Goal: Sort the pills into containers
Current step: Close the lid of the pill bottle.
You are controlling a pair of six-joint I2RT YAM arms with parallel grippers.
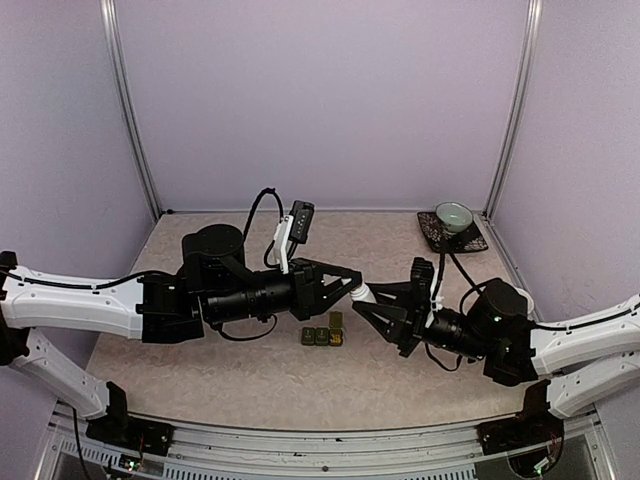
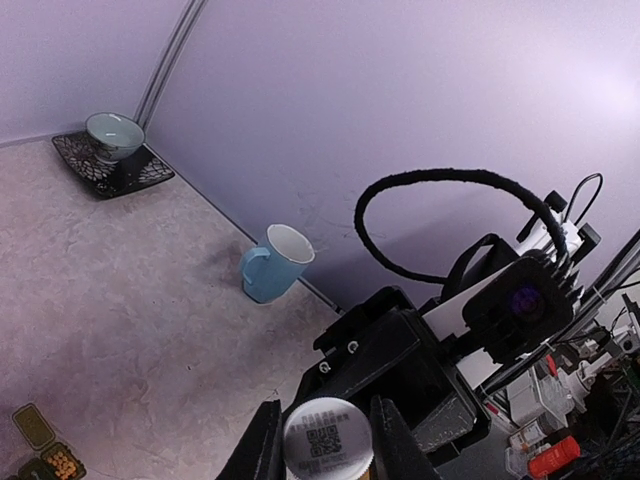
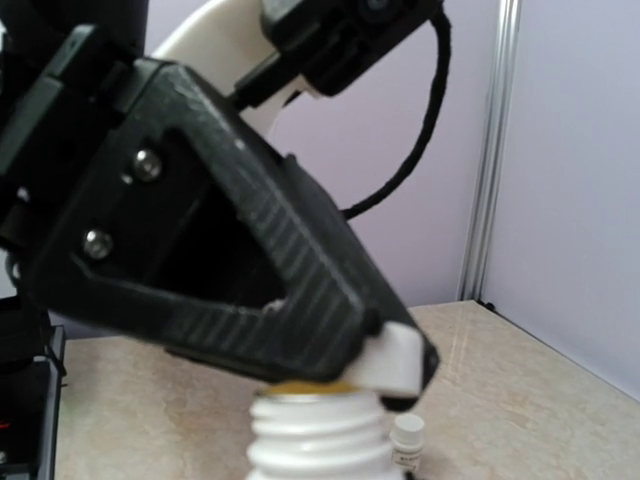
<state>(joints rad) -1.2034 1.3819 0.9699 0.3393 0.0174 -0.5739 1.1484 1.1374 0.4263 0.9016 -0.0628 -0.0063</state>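
Observation:
The dark green containers lie mid-table, one lid flipped open. In the left wrist view the containers sit at the bottom left, with orange pills in one compartment. My left gripper is shut on a white round cap with a printed code. My right gripper faces it, shut on a white pill bottle whose threaded neck is uncovered. Yellow pills show at the bottle's mouth. The cap hangs just above the neck. My right fingers are hidden below the frame.
A pale blue mug stands by the right wall. A green bowl on a dark saucer sits in the back right corner. A small white vial stands on the table beyond the bottle. Purple walls enclose three sides.

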